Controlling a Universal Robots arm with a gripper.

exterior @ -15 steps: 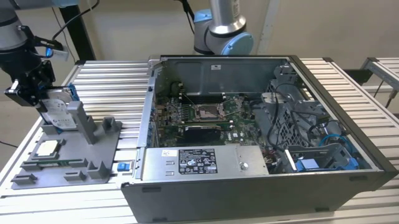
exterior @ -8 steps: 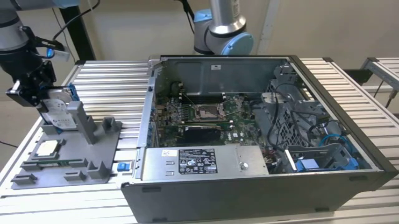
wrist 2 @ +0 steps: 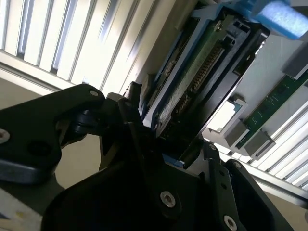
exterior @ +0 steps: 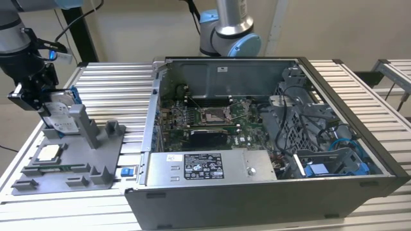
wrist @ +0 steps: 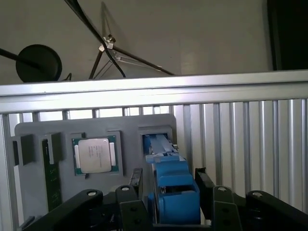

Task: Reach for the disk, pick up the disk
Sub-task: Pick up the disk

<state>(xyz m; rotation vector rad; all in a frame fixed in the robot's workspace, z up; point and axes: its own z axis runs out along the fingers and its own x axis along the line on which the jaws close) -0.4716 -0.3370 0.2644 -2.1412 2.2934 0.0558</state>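
At the exterior view's left, the arm comes down from the upper corner and its black claw [exterior: 46, 105] sits over the disk [exterior: 59, 118]. The disk stands on edge in the far end of a grey holder tray [exterior: 96, 154], its white label facing the camera and its blue bracket showing along the upper edge. In the first wrist view the claw [wrist: 169, 180] straddles the blue-framed disk [wrist: 173, 192] closely on both sides. In the second wrist view the disk [wrist 2: 192, 82] runs edge-on into the claw [wrist 2: 173, 139], with its connector row showing. The claw is not clenched on the disk, only set around it. Nearer the camera on the same tray lie a square silver chip [exterior: 50, 153] and a green memory strip [exterior: 55, 168]. The tray rests on a ribbed metal desk [exterior: 115, 82]. An open computer case [exterior: 270, 144] takes up the middle and the exterior view's right, and the base of another arm [exterior: 228, 33] stands behind it.
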